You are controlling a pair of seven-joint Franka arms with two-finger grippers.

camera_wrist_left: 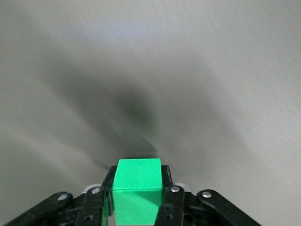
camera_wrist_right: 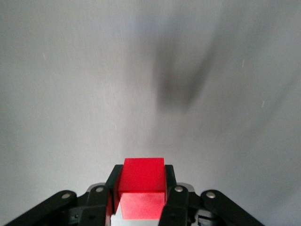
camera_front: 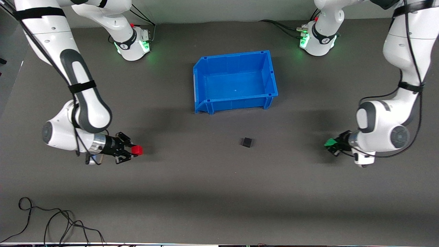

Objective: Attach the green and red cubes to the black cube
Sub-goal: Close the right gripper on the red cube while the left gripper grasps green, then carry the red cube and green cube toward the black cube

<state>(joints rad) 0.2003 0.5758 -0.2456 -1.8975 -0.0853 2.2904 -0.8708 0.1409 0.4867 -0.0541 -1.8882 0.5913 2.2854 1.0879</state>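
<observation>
The black cube (camera_front: 247, 142) sits alone on the grey table, nearer to the front camera than the blue bin. My right gripper (camera_front: 134, 150) is shut on the red cube (camera_front: 137, 150) and holds it just above the table toward the right arm's end; the red cube (camera_wrist_right: 141, 186) shows clamped between its fingers in the right wrist view. My left gripper (camera_front: 332, 143) is shut on the green cube (camera_front: 330, 142) just above the table toward the left arm's end; the green cube (camera_wrist_left: 138, 188) shows clamped in the left wrist view. Both grippers point mostly down at bare table.
An empty blue bin (camera_front: 205, 70) stands mid-table, farther from the front camera than the black cube. Loose black cables (camera_front: 51, 223) lie at the table's near edge toward the right arm's end.
</observation>
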